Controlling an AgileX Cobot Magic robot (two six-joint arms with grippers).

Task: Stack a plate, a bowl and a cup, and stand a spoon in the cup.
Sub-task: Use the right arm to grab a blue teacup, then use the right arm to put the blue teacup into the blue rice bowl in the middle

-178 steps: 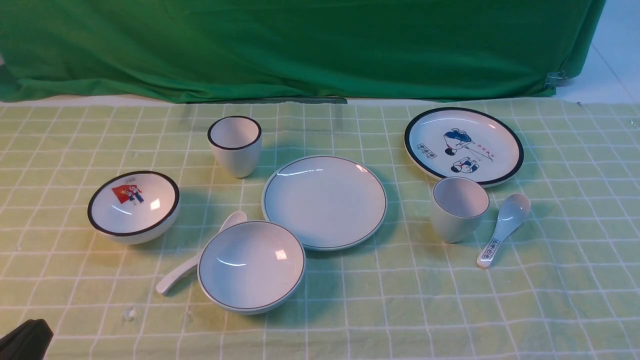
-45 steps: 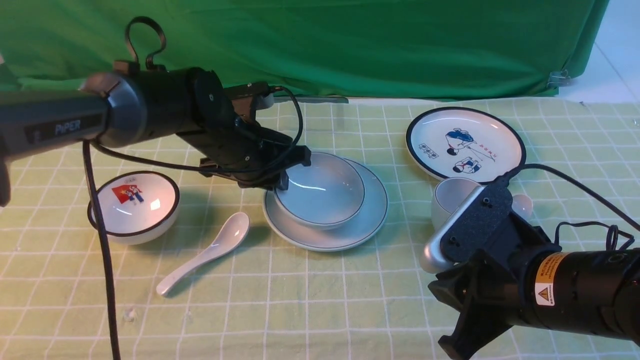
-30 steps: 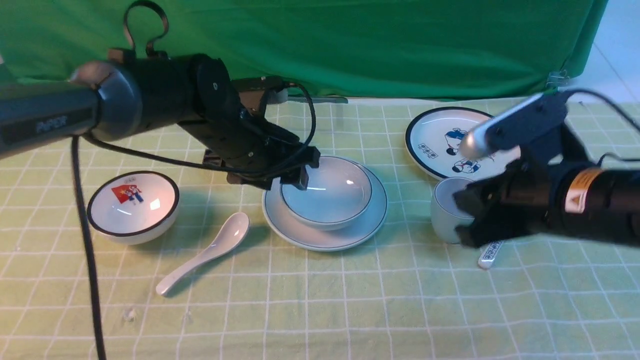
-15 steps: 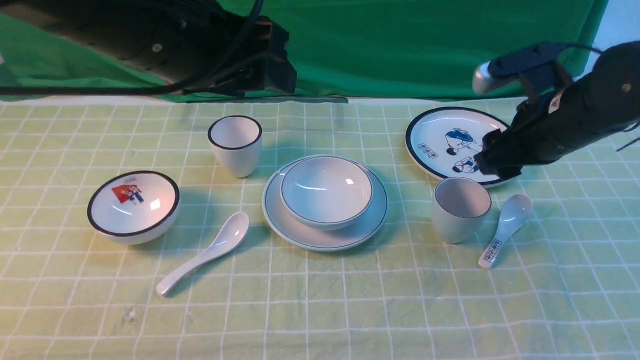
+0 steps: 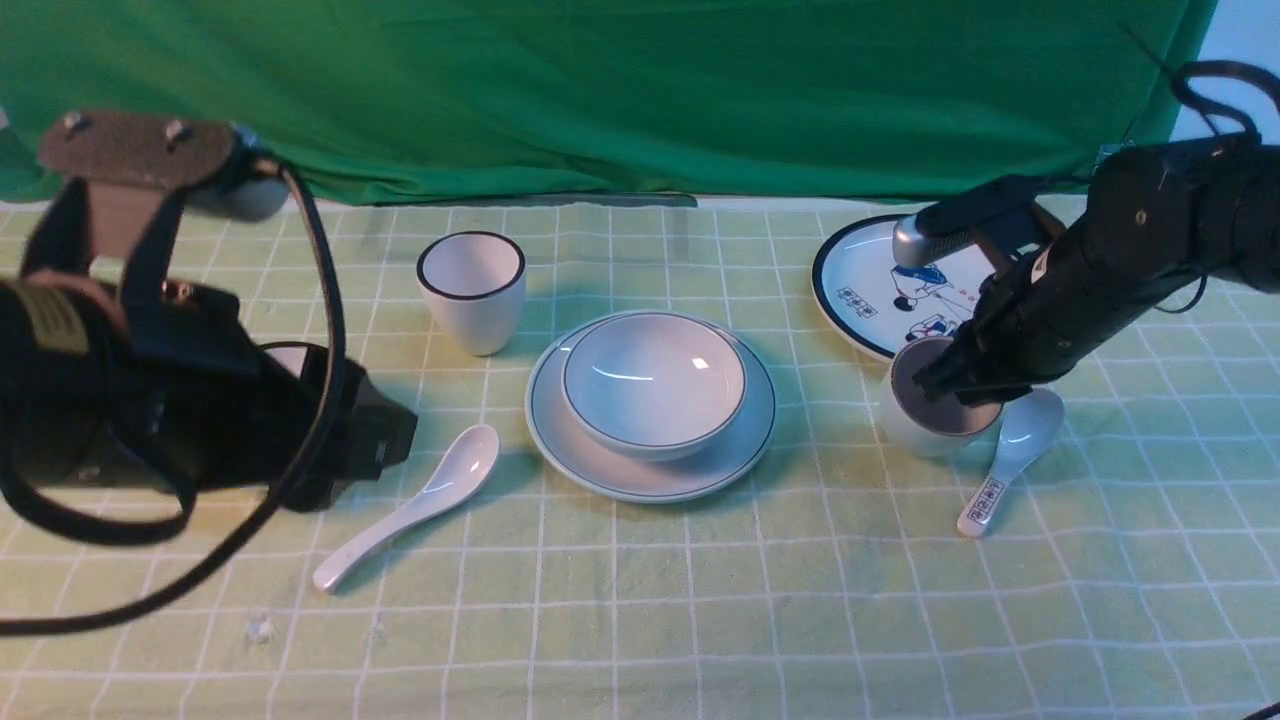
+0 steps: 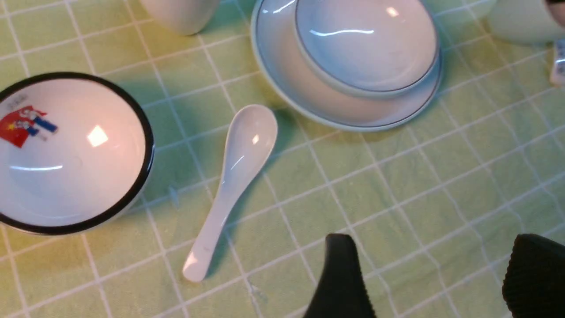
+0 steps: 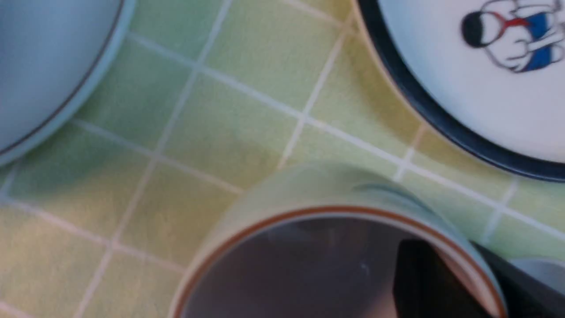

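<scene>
Surface: green checked cloth.
Changed: plain white bowl is now set on plain white plate; left gripper is released.
Stacking: pale handleless cup is clenched at its rim by right gripper.

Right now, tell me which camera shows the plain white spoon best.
The left wrist view: the spoon lies whole and close there, scoop to handle tip, with nothing in front of it. The front view also shows the spoon whole, but smaller and farther off. The right wrist view does not show it.
</scene>
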